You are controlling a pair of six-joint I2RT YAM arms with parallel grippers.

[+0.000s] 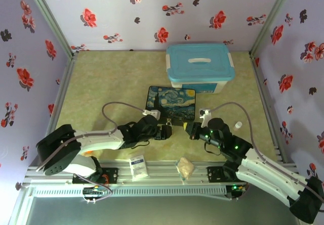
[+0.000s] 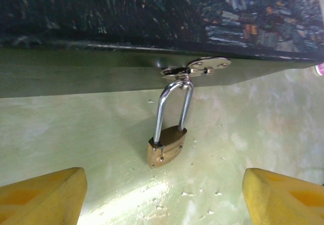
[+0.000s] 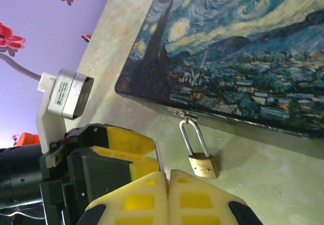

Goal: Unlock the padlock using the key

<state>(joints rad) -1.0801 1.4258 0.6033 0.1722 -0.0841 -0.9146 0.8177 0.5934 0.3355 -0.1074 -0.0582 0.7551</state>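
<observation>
Brass padlock point(image 2: 166, 146): rigid, smooth, hangs loosely on hasp point(image 2: 197, 67); the body sides should be gripped.
Left jaws: set wide apart, empty.
Right jaws: closed on thin key point(image 3: 158, 156).

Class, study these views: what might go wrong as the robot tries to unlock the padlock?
1. The padlock is loose on the hasp, and the left gripper is open, not holding it; a push may swing it away.
2. The right gripper pinches the thin key; it might twist or slip.
</observation>
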